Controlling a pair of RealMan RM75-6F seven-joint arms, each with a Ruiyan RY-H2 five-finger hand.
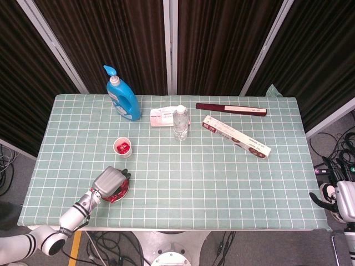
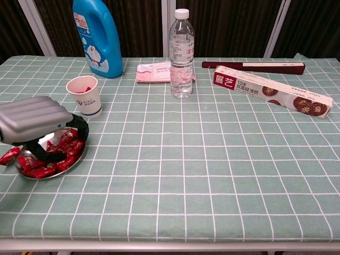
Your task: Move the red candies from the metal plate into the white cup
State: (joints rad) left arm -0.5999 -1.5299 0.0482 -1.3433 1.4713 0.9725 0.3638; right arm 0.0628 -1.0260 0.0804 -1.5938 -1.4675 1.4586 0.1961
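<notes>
The metal plate (image 2: 79,155) with several red candies (image 2: 38,169) lies near the table's front left corner; its rim (image 1: 125,191) also shows in the head view. My left hand (image 2: 33,118) (image 1: 108,180) is low over the plate, with its dark fingers (image 2: 77,127) and thumb curled round some candies in the pile. One candy (image 2: 9,156) hangs over the plate's left rim. The white cup (image 2: 85,95) (image 1: 122,147) stands just behind the plate with red candy inside. My right hand (image 1: 344,200) hangs off the table's right edge; its fingers are hidden.
A blue detergent bottle (image 2: 98,36) stands at the back left. A water bottle (image 2: 181,53), a pink packet (image 2: 154,71), a long wrap box (image 2: 272,92) and a dark red flat case (image 2: 254,66) lie across the back half.
</notes>
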